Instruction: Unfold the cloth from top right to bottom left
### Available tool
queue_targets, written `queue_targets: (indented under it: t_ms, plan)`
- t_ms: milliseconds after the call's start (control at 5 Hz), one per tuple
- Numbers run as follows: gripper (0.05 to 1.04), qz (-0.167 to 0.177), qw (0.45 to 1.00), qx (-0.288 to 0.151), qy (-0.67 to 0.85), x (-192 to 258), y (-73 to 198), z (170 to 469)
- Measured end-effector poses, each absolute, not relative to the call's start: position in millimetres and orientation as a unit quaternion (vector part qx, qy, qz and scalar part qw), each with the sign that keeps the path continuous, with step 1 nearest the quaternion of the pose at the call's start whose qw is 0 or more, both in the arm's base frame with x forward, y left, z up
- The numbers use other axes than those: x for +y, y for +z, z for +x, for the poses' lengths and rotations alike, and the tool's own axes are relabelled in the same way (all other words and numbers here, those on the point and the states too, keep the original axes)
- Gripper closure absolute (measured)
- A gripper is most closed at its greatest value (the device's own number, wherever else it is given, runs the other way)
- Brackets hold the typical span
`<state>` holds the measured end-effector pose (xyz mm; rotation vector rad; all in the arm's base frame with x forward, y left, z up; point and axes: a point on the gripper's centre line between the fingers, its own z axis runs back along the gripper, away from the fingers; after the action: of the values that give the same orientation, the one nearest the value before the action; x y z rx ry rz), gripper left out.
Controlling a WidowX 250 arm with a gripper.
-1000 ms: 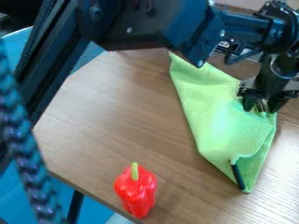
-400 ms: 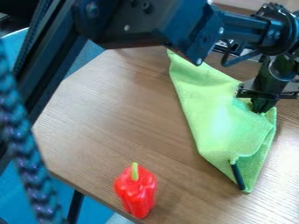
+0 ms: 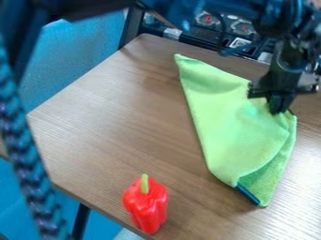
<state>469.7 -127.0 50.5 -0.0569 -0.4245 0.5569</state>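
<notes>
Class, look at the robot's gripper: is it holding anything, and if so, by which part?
The gripper appears to be pinching the green cloth by its upper right edge, near the corner on the picture's right side.

Black fingers against lime-green cloth, brown wood-grain worktop below, and well apart from the fingers, a red pepper with a green stem.

A red pepper with a green stem sits near the edge of a wood-grain table.
</notes>
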Motion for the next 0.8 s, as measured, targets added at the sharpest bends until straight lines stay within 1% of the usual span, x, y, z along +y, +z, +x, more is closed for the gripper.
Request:
queue_targets:
  t_ms: [400,600,800]
  plan:
    - [1.025,-0.08,0.932,-0.216,0.281,-101.7,80.9,459.2]
    - [1.025,-0.087,0.924,-0.219,0.299,-73.6,92.3,455.2]
    - [1.025,-0.072,0.923,-0.209,0.314,-39.3,85.3,446.2]
